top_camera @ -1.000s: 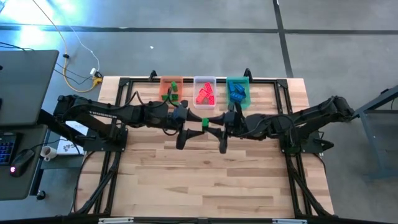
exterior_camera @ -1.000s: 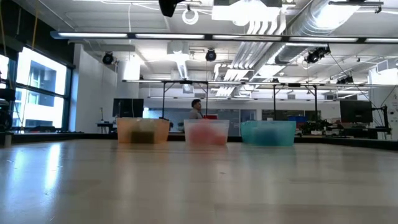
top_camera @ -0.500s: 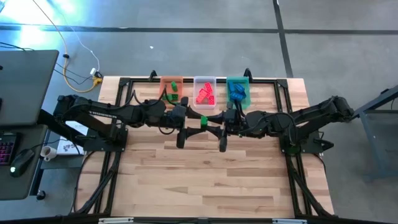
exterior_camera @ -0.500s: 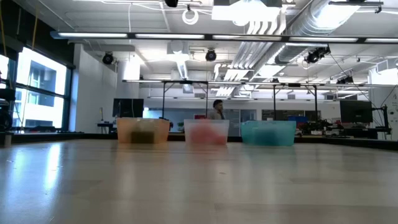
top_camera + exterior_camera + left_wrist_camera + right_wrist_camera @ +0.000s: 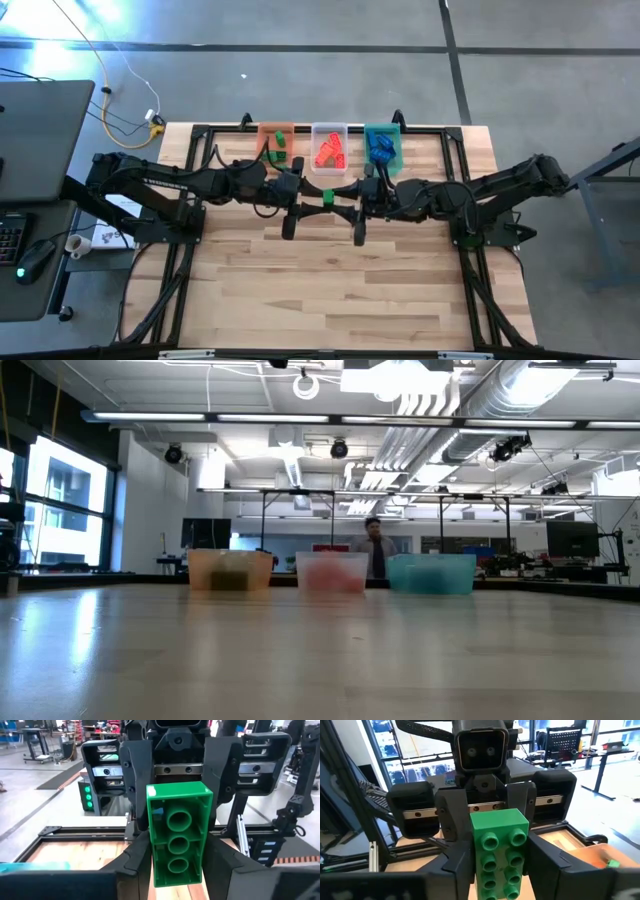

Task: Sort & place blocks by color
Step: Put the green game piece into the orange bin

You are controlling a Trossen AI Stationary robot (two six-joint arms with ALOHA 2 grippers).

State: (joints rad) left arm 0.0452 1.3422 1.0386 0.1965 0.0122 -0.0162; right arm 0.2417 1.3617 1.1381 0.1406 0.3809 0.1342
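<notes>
One green studded block (image 5: pixel 327 196) hangs in mid-air over the table's middle, between my two grippers, which face each other. My left gripper (image 5: pixel 312 195) comes from the table's left and my right gripper (image 5: pixel 345 198) from its right. The left wrist view shows the block's hollow underside (image 5: pixel 179 835). The right wrist view shows its studded top (image 5: pixel 497 850). My left gripper is shut on the block, and my right gripper is opening to let go of it. The other blocks lie in the bins: green ones in the orange bin (image 5: pixel 276 143), red ones in the clear bin (image 5: pixel 329 148), blue ones in the green bin (image 5: pixel 383 147). My left gripper (image 5: pixel 176 865) pinches the green block's underside half (image 5: pixel 160 870) between its two fingers (image 5: pixel 132 865), one on each long side. It comes level from the table's left, toward the block's underside. The block is upright and lifted clear of the table. My right gripper (image 5: pixel 497 865) has the block's studded half (image 5: pixel 485 870) between its two fingers (image 5: pixel 542 862), one on each long side. It comes level from the table's right, toward the block's studs, and meets the left gripper's fingers head-on.
The three bins stand in a row at the table's far edge, in the low view orange (image 5: pixel 230 570), clear (image 5: pixel 332 572) and green (image 5: pixel 432 573). A person (image 5: pixel 374 550) stands in the room behind them. Bare wood (image 5: pixel 330 290) spreads toward the near edge.
My left gripper has closed on the green block, and my right gripper has begun to let go of it. In the room behind, a person has walked from behind the clear bin toward the green bin.
</notes>
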